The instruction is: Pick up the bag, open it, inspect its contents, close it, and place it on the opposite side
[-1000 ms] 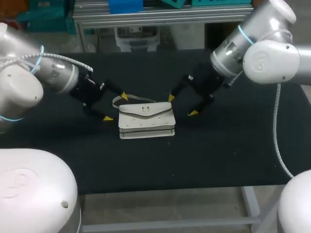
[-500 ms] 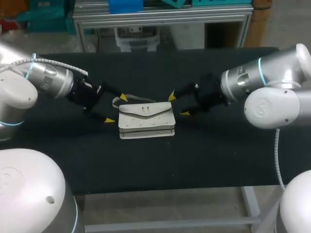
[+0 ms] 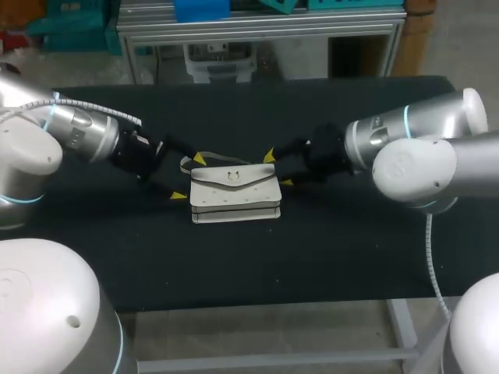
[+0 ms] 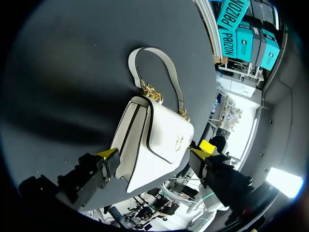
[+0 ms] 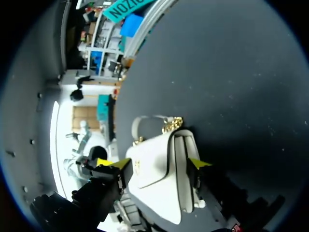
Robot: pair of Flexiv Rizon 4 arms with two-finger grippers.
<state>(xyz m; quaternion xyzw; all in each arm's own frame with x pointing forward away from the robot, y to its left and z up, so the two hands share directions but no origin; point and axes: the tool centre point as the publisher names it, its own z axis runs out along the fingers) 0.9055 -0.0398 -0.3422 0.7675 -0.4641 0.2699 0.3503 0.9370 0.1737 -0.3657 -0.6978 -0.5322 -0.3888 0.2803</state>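
Lying in the middle of the black table, the white bag rests on its back. Its flap is shut, the gold clasp faces up at us, and the handle lies flopped on the table behind the bag. We're on the very first step, the pick-up, and nothing is lifted yet.

Our left gripper sits at the bag's left end with its jaws spread wide, one yellow tip at the back left corner and one low beside the end. Our right gripper mirrors it at the right end, a little narrower. In both wrist views the bag fills the gap between the fingers, with the tips just beside it. We judge that neither has clamped, so both hold nothing.

Next, we reckon, both grippers must close on the body, one at each end, and raise it gently, since the sides look soft. The flap comes after that.
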